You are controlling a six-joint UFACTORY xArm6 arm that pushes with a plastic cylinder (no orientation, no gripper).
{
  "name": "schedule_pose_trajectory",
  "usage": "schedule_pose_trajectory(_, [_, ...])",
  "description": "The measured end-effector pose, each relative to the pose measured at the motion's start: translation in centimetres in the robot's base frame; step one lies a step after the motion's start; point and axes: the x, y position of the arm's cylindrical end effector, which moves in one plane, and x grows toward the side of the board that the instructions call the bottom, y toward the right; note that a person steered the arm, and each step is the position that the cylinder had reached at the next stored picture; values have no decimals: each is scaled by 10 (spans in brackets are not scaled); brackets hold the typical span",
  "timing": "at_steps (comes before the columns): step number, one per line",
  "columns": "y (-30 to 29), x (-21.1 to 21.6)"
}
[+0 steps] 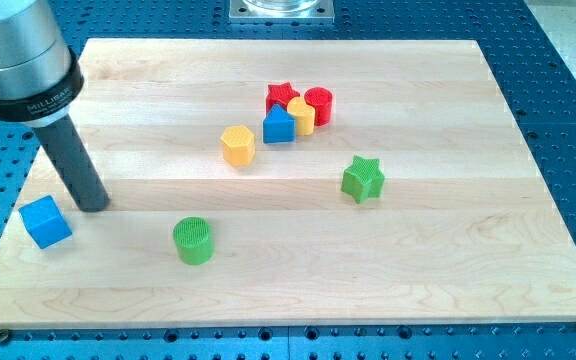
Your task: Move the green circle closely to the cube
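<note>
The green circle (194,240) stands on the wooden board (298,290) at the view's lower left. The blue cube (46,221) sits near the board's left edge, well to the left of the green circle. My tip (93,205) rests on the board just right of and slightly above the blue cube, about a hand's width left of the green circle. It touches neither block.
A green star (363,178) lies right of centre. A yellow hexagon (238,145) sits near the middle. At the top centre a red star (282,97), a red cylinder (319,104), a yellow block (302,116) and a blue block (279,125) are clustered together.
</note>
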Motion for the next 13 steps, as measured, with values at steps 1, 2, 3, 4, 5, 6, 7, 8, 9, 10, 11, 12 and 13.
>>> schedule_pose_trajectory(1, [0, 11])
schedule_pose_trajectory(2, [-11, 23])
schedule_pose_trajectory(3, [-6, 34])
schedule_pose_trajectory(4, [35, 34])
schedule_pose_trajectory(5, [59, 11])
schedule_pose_trajectory(6, [110, -6])
schedule_pose_trajectory(7, [164, -11])
schedule_pose_trajectory(8, [184, -8])
schedule_pose_trajectory(9, [207, 8])
schedule_pose_trajectory(10, [207, 33])
schedule_pose_trajectory(11, [173, 60])
schedule_pose_trajectory(12, [113, 64])
schedule_pose_trajectory(13, [61, 58])
